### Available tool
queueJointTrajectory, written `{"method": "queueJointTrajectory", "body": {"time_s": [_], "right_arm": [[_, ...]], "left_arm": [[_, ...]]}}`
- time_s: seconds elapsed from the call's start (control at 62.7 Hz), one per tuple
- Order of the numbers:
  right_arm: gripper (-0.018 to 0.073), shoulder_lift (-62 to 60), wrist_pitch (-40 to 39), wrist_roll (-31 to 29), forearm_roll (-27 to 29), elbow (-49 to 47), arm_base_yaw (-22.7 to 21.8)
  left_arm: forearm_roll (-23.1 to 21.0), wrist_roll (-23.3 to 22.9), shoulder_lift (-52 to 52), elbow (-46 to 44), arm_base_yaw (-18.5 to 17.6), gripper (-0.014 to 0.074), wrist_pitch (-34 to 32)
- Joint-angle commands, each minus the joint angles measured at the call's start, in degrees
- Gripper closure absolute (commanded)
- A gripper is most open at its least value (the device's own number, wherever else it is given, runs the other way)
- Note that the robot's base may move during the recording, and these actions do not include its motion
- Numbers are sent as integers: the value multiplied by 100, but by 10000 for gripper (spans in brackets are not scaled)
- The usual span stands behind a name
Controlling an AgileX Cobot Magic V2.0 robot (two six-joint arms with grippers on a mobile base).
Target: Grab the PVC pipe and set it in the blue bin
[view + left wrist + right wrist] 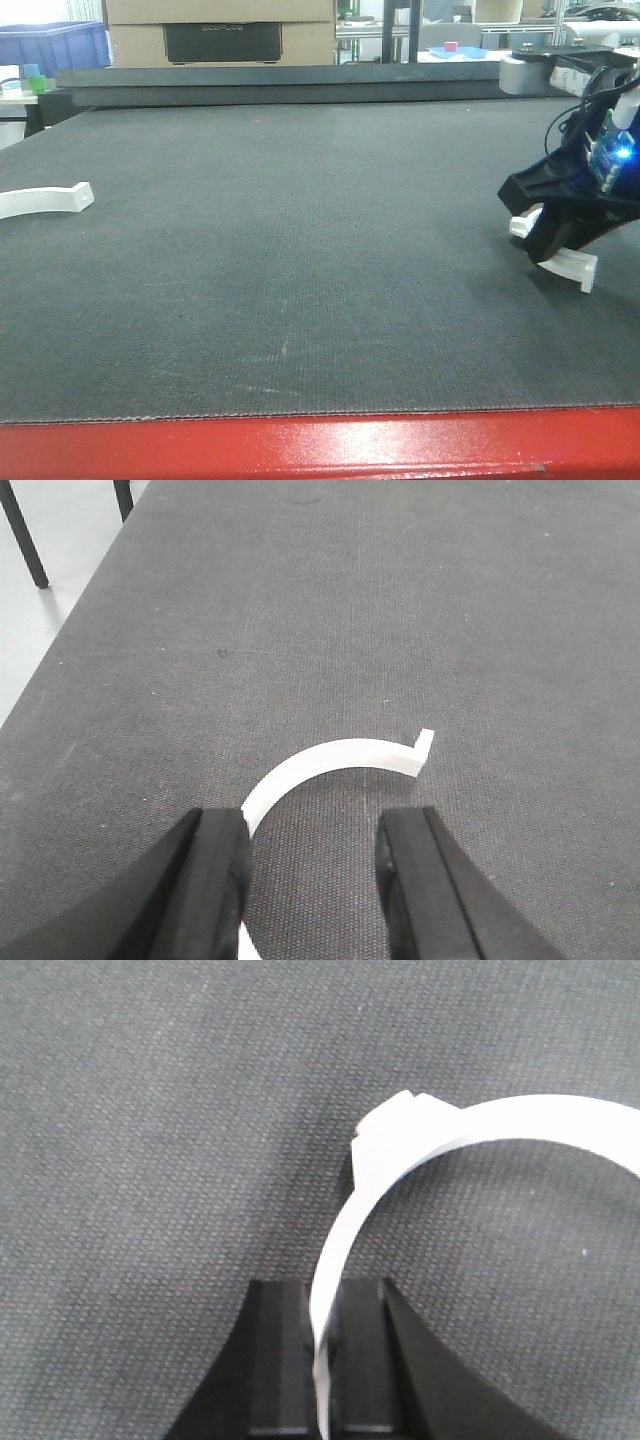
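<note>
1. Exterior front-facing view: a dark grey mat (300, 250) covers nearly the whole table, with a red edge (300, 450) running along 6 o'clock.
2. A cardboard box (220, 30) stands beyond the mat's far side at about 12 o'clock.
3. The blue bin (50, 45) sits off the mat at 10 o'clock, well apart from both arms.
4. The right gripper (560, 225), black with a blue light glowing on its body, hangs low over the mat at 3 o'clock.
5. The right PVC arc (570, 262), a curved white strip with a small tab at its end, is pinched in that claw. It is tilted, and its lower end is at or just above the mat; I cannot tell which.
6. In the right wrist view the right gripper (322, 1310) has its jaws narrow and clamped on the thin strip, while the right PVC arc (480, 1125) sweeps away toward 2 o'clock.
7. The left PVC arc (45, 200) lies flat on the mat at 9 o'clock.
8. In the left wrist view the left gripper (310, 850) is spread wide and holds nothing. The left PVC arc (330, 765) lies just ahead at 12 o'clock, one end running under the finger at 7 o'clock.
</note>
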Motion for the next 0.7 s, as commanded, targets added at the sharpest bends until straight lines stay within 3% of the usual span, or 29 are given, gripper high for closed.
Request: {"method": "queueJointTrajectory", "body": {"time_s": [0.0, 0.032, 0.686], "right_arm": [[690, 63, 60, -31, -66, -32, 21], [730, 63, 82, -31, -66, -44, 21], [727, -372, 522, -31, 12, -563, 21]], "left_arm": [[-35, -7, -1, -45, 16, 361, -106], [-35, -7, -1, -45, 16, 361, -106], [-24, -7, -1, -45, 16, 365, -70]]}}
